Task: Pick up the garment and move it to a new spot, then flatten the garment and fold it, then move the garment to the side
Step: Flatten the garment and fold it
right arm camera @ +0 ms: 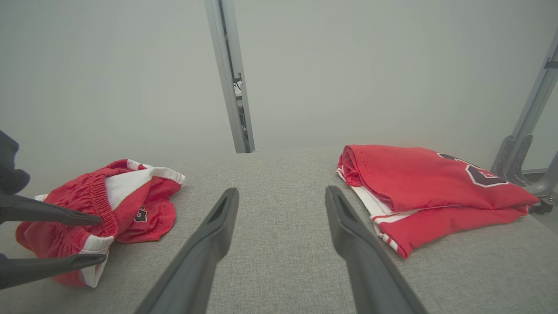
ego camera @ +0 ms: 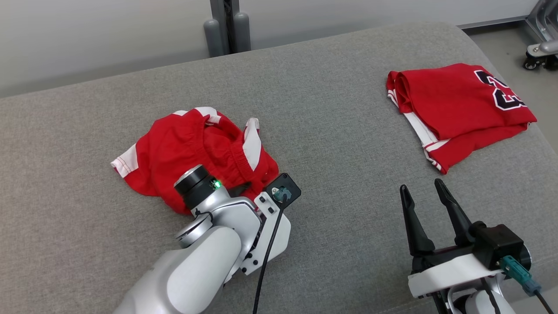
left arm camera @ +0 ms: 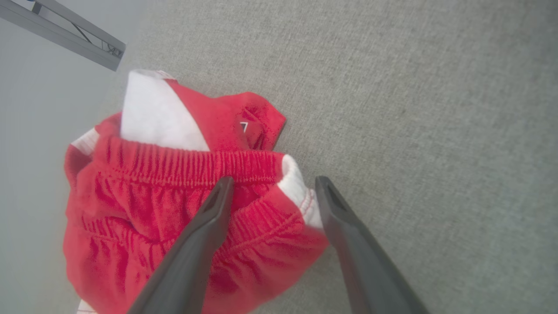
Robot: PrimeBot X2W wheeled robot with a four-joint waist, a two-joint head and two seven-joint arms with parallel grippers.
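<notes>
Right now the crumpled red shorts (ego camera: 196, 152) are lying on the left of the gray cushion (ego camera: 331, 144). The left gripper (left arm camera: 272, 187) is reaching over their waistband, jaws spread wide. Nearby, the right gripper (ego camera: 422, 189) is hanging open over bare cushion, near a folded red jersey (ego camera: 457, 109).

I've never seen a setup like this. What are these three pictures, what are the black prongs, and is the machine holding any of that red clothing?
It is a two-armed robot. One picture looks down from its head; the other two come from cameras on each wrist, looking along that arm's two dark fingers. On the grey cushion lie crumpled red shorts and a folded red jersey. The left gripper is open, its fingers straddling the shorts' waistband edge, not yet closed. The right gripper is open and holds nothing.
</notes>
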